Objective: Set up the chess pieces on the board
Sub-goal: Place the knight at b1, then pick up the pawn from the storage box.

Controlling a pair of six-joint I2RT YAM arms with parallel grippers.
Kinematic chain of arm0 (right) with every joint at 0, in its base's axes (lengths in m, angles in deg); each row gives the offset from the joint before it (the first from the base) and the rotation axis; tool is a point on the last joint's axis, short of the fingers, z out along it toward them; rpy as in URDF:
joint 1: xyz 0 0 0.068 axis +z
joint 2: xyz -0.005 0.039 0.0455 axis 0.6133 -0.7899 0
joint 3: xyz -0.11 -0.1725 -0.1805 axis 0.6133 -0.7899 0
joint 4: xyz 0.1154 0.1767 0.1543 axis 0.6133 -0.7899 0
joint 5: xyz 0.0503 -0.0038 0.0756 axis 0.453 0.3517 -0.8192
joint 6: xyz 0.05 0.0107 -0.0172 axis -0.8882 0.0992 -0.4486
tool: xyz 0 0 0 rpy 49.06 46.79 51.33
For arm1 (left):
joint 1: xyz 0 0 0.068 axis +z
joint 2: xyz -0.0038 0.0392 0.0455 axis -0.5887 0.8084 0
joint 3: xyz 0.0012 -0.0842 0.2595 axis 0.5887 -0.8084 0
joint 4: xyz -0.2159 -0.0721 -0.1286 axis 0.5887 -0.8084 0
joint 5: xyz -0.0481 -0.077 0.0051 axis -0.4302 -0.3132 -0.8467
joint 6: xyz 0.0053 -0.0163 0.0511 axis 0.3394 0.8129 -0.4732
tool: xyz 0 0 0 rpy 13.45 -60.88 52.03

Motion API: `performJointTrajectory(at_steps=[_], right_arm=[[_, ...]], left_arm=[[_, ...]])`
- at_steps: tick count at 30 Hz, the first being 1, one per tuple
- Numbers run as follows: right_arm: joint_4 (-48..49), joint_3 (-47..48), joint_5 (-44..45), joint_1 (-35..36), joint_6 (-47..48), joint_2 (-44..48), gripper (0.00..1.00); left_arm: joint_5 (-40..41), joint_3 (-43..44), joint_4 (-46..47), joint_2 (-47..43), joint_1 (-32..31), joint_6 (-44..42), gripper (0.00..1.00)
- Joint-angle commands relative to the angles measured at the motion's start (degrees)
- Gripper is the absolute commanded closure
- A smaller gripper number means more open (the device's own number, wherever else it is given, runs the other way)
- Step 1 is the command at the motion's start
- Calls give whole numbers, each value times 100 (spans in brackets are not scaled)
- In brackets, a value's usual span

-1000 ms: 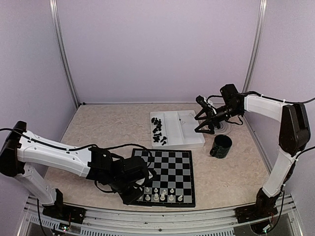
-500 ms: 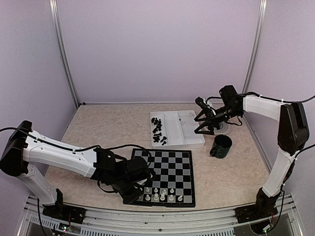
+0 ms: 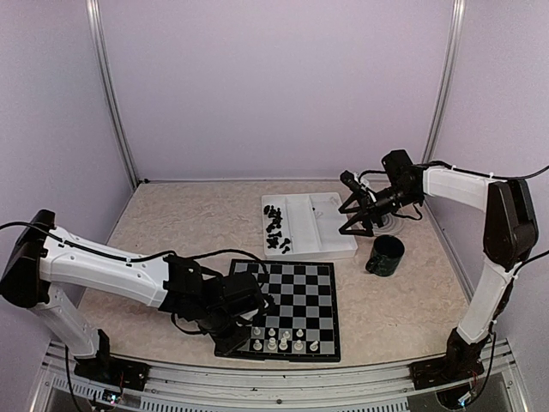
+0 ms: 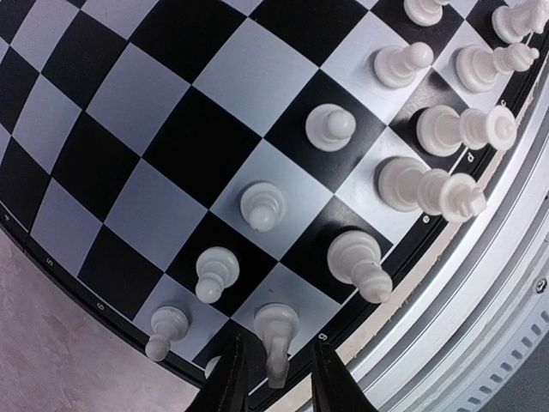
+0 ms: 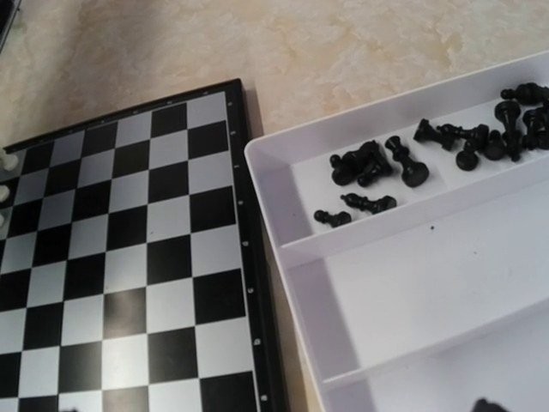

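Observation:
The board (image 3: pixel 300 287) lies at the front centre, with several white chess pieces (image 3: pixel 284 342) standing in its two nearest rows. My left gripper (image 3: pixel 245 335) is low over the board's near left corner. In the left wrist view its jaws (image 4: pixel 276 378) stand open on either side of a white piece (image 4: pixel 276 330) that stands on an edge square, with a gap on both sides. Several black pieces (image 3: pixel 276 227) lie in the white tray's left compartment, also in the right wrist view (image 5: pixel 377 163). My right gripper (image 3: pixel 355 225) hovers open and empty over the tray's right side; its fingertips just show at the bottom edge of its wrist view.
The white tray (image 3: pixel 340 250) sits just behind the board, with its other compartments bare (image 5: pixel 412 283). A dark mug (image 3: pixel 385 255) stands right of the tray. A narrow strip of table separates the board's edge (image 5: pixel 249 257) from the tray.
My left wrist has shifted slightly right over the board's near corner. My right gripper has barely moved over the tray. No piece has visibly moved.

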Motion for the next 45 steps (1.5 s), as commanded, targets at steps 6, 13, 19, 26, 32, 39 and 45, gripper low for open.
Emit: performJointTrajectory(at_steps=[6, 13, 19, 26, 32, 39, 45], right_arm=[[-169, 405, 353, -8, 30, -3, 1], [608, 950, 1407, -77, -784, -13, 1], [-450, 2451, 1722, -61, 88, -1332, 38], [-873, 3751, 2870, 149, 1011, -2662, 54], [-693, 3951, 3806, 376, 2108, -3283, 56], [-953, 4797, 4137, 487, 2615, -4030, 54], [-1068, 5282, 4237, 554, 2801, -4494, 53]], left_arm=[[243, 736, -204, -359, 146, -201, 72], [2746, 1526, 725, -737, 792, -789, 38], [1770, 1098, 2982, -1114, 2229, -876, 26], [1021, 947, 3931, -769, 2809, -1156, 27], [346, 524, 4161, -759, 3152, -1125, 28], [15, 510, 4131, -905, 3163, -1172, 27], [-206, 548, 4067, -943, 3163, -1173, 27]])
